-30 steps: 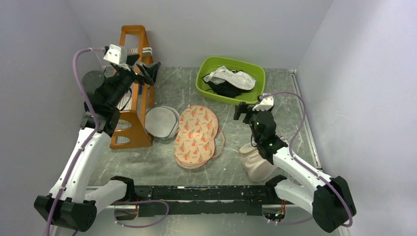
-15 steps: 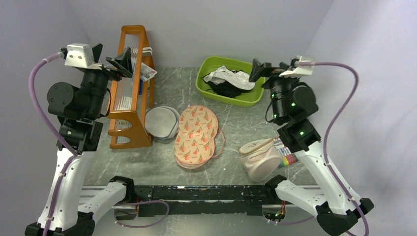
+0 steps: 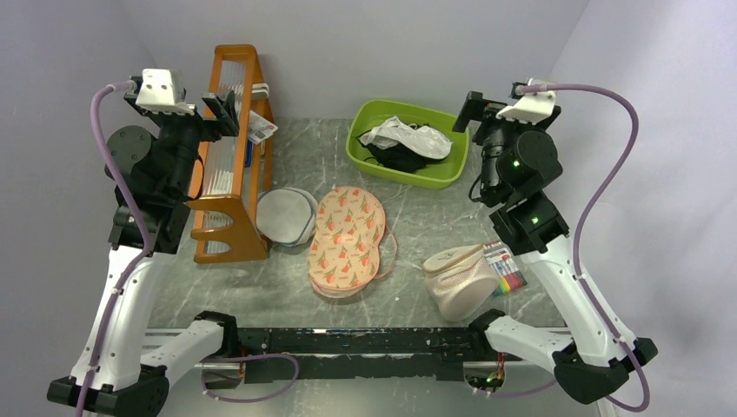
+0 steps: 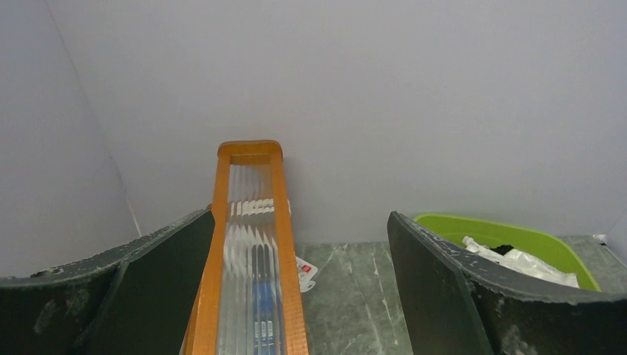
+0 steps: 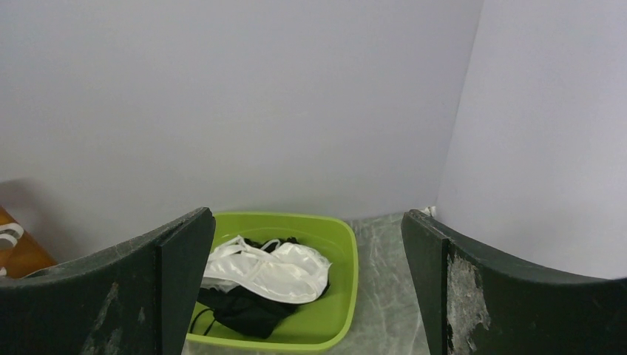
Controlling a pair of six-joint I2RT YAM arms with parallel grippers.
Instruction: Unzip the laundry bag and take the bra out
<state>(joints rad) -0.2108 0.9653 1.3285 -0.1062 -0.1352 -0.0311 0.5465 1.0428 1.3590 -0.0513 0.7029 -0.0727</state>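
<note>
While both arms stand raised off the table [image 3: 287, 291], you have nothing in either hand. Your left gripper [image 3: 226, 103] is up at the far left, level with the top of the orange rack [image 3: 228, 236]; its fingers are spread wide, and in the left wrist view the rack's top rail runs up between them without touching either one. Your right gripper [image 3: 478, 108] is up on the far right, just beside the green tub [image 3: 395, 170], its fingers equally wide apart and pointing toward the back wall, with only the tub and the wall showing between them. Look for the laundry bag [image 3: 348, 239] flat on the table in the middle, well apart from both grippers, leaf print facing up and the pink edging showing along its right side; you cannot tell from here whether its zip is open or closed. A white garment with thin straps, the bra [image 3: 408, 135] by its looks, lies in the green tub on top of black garments [image 3: 395, 159]. Just left of the laundry bag, touching its edge, sits a round grey mesh disc [image 3: 287, 217] at the foot of the rack. Near your right arm's base lies a beige mesh pouch [image 3: 459, 280], with a small pack of coloured strips [image 3: 505, 268] just beside it.
</note>
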